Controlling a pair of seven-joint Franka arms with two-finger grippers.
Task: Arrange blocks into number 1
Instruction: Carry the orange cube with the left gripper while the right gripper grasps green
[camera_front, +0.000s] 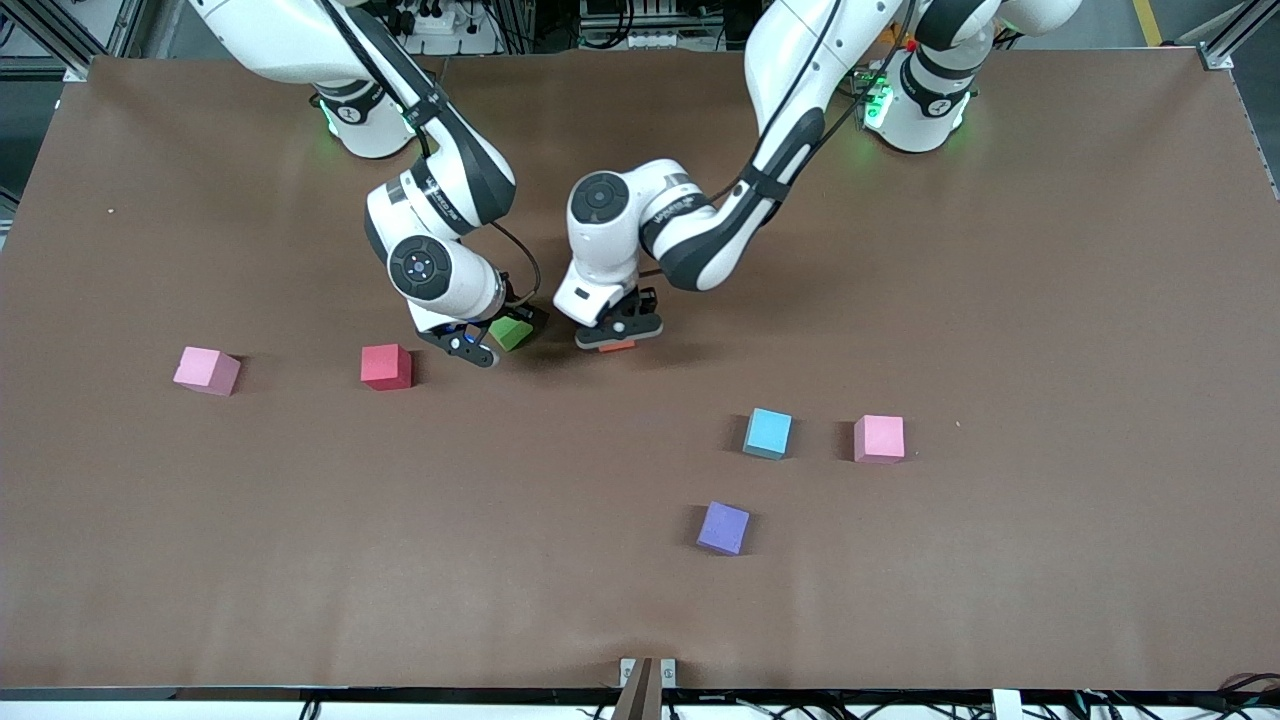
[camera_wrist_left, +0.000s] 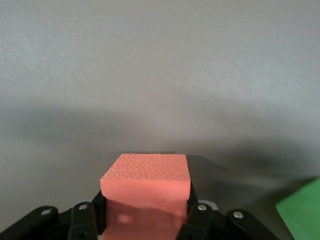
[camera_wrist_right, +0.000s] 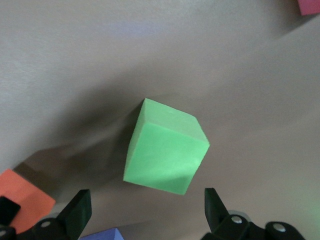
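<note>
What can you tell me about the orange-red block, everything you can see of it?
The orange-red block is a small cube with a pebbled, matte, foam-like top and sharp edges. It sits upright, clamped at two opposite sides by the black fingers of the left gripper. In the front view only a sliver shows beneath that gripper, low at the brown table, beside the green block. Whether it touches the table cannot be told.

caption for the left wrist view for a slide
Left gripper shut on the orange-red block at the brown table, a corner of the green block beside it.
</note>
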